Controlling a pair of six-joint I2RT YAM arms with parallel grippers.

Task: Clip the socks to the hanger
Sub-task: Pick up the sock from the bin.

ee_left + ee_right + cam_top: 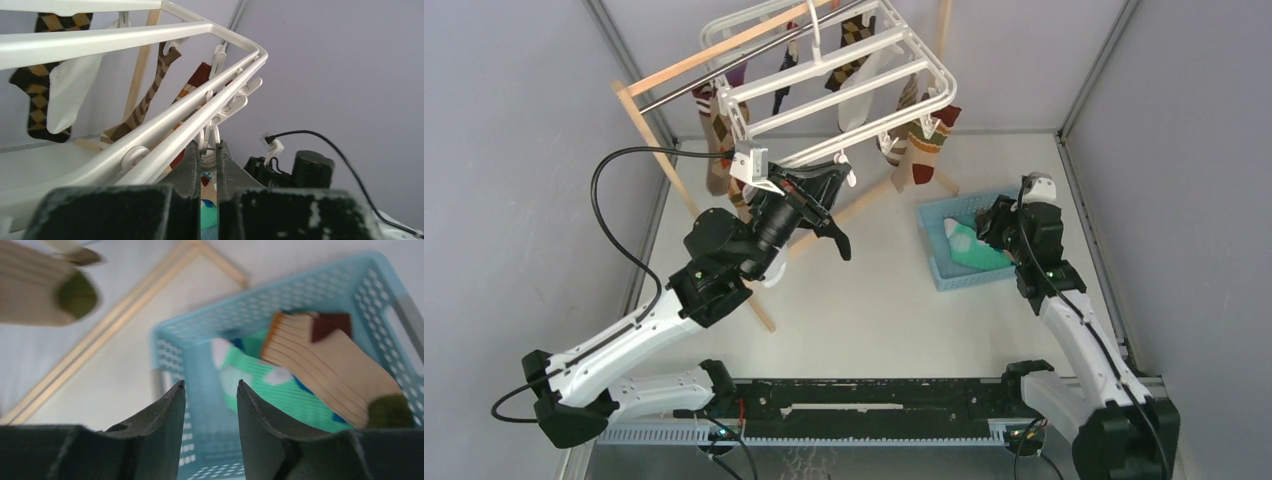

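The white hanger (824, 90) hangs from the wooden pole at the back, with several socks clipped to it. My left gripper (839, 183) is raised to its near rail; in the left wrist view (210, 145) the jaws are shut on a white dangling clip (215, 135) under the rail (165, 135). The mint-green sock (969, 250) lies in the blue basket (944, 275). My right gripper (986, 225) hovers over the basket, open and empty (210, 385). In the right wrist view the mint-green sock (265, 390) lies under a tan sock (325, 370) with dark red and olive patches.
The wooden pole stand (694, 200) has a leg crossing the table under my left arm. Brown argyle and striped socks (924, 140) dangle from the hanger's far and right sides. The basket wall (280, 290) is just beyond my right fingers.
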